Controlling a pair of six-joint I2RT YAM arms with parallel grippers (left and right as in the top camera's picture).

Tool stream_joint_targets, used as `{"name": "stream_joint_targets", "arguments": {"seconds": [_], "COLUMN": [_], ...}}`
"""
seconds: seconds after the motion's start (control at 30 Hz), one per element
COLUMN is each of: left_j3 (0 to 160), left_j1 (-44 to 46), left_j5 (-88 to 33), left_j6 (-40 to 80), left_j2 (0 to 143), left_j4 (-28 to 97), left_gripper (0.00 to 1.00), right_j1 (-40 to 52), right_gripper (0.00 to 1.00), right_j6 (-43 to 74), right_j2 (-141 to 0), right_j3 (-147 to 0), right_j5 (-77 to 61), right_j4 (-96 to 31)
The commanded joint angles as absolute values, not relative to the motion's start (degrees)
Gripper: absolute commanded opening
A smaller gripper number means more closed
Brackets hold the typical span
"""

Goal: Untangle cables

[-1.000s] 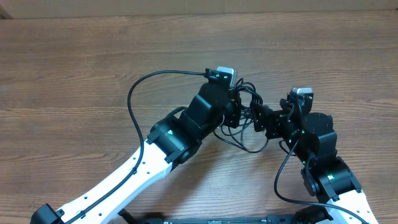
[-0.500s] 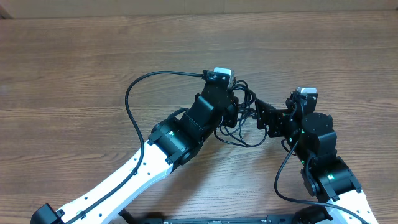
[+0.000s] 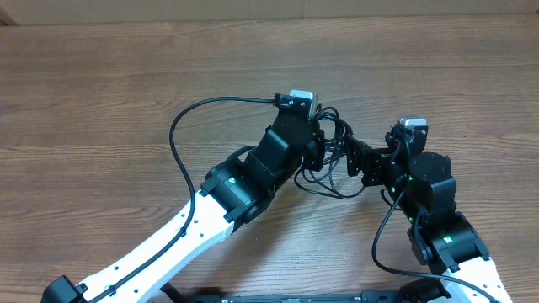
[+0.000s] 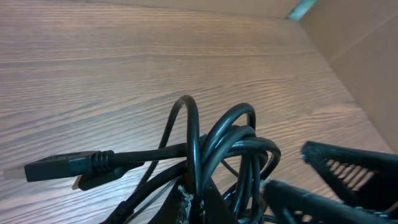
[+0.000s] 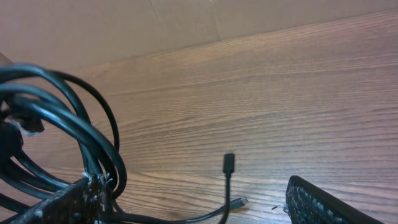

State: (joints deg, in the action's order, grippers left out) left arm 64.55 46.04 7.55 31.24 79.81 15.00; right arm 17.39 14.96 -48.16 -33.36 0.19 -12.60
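Over the counter (image 3: pixel 101 84) from above: cables (image 3: pixel 335 147) bunched between both arms, left claw (image 3: pixel 318 145) clamped on the bunch, right claw (image 3: pixel 358 158) just beside it. Left wrist: loops rise out of the closed grip, one plug (image 4: pixel 59 168) sticks out sideways. Right wrist: right claw spread wide, holding nothing, one finger at the loops. Risk: grabbing several strands at once would likely tighten the knot.

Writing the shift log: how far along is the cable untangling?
Early. Done: only a few plug ends stick out free. In hand: left end effector shut on the cables, right end effector open beside them. Left: they sit bunched in loops; all the separating.
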Motion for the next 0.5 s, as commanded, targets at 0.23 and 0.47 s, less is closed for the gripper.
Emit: {"name": "stream_joint_targets", "arguments": {"seconds": [0.23, 0.47], "left_j3": [65.41, 65.41], "left_j1": [46.22, 46.22], "left_j5": [3.33, 5.61], "left_j6": [32.32, 32.14], "left_j2": [79.07, 79.07], "left_j4": [13.98, 16.29], "left_gripper": [0.04, 0.04], "right_j1": [17.54, 17.54], "right_gripper": [0.92, 0.92], "right_j6": [14.48, 14.48], "right_j2": [-47.79, -47.79], "right_j3": [-33.89, -33.89], "right_j5": [-0.08, 1.06], "right_j4": [-12.36, -12.29]}}
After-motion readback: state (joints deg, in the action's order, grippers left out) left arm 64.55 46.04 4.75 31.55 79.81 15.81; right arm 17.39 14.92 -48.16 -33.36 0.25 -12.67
